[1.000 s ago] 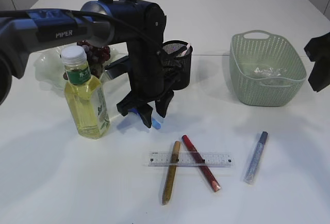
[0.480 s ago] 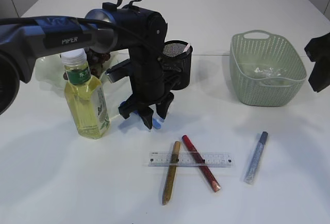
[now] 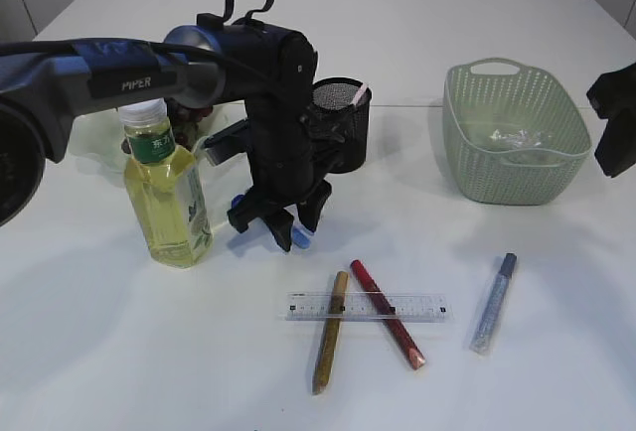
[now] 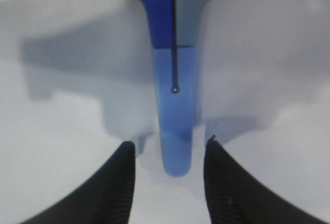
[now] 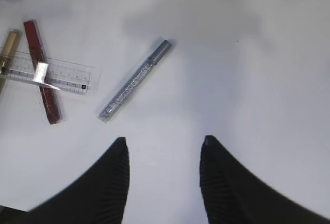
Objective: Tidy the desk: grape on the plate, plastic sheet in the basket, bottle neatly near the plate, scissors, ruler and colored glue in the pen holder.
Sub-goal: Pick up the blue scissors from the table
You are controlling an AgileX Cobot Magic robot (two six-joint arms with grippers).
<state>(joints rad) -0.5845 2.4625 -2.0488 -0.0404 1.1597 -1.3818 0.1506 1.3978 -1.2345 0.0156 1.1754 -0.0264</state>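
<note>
While I hold both arms over the desk [image 3: 119, 352]:
Left gripper [image 4: 169, 154]: spread, straddling blue scissors' [image 4: 174, 105] blade tip, not pinching.
Right gripper [image 5: 162, 154]: spread, empty, near right edge.
Scissors: flat, just ahead of pen holder [image 3: 343, 123], mid-desk.

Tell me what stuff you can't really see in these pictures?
- Grape, exterior view: mostly behind the left arm and the bottle.
- Blue scissors, left wrist view: handles cut off by the top edge.
- Inside of the pen holder, exterior view: hidden by its dark mesh and the arm.
- Plastic sheet: clear film, too faint for detail.
</note>
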